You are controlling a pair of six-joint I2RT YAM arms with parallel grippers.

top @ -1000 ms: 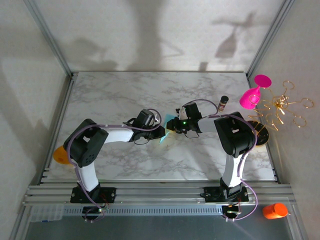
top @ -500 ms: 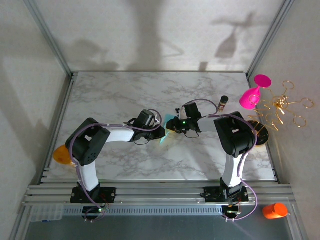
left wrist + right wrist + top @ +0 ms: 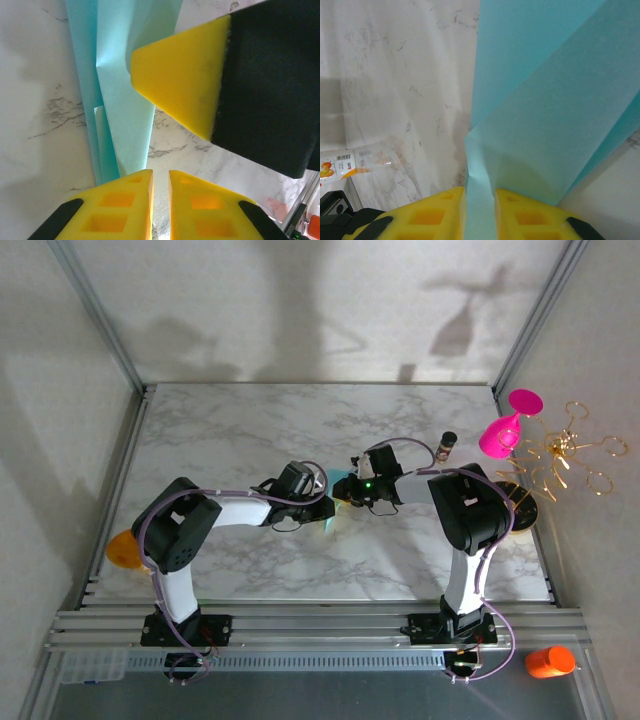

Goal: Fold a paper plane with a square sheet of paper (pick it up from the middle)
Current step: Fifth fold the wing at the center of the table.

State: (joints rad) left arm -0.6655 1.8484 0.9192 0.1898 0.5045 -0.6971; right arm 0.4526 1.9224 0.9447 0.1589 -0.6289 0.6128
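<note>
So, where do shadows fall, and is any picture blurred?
Top external view: sharp, the pink goblet throws a shadow on the back wall. Left wrist view: crisp teal paper, grey shadow on the marble at left. Right wrist view: paper near the right gripper looks soft.

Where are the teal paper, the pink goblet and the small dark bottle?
teal paper (image 3: 545,110): right wrist view, folded layer.
pink goblet (image 3: 496,438): top view, its bowl.
small dark bottle (image 3: 446,447): top view, its body.
</note>
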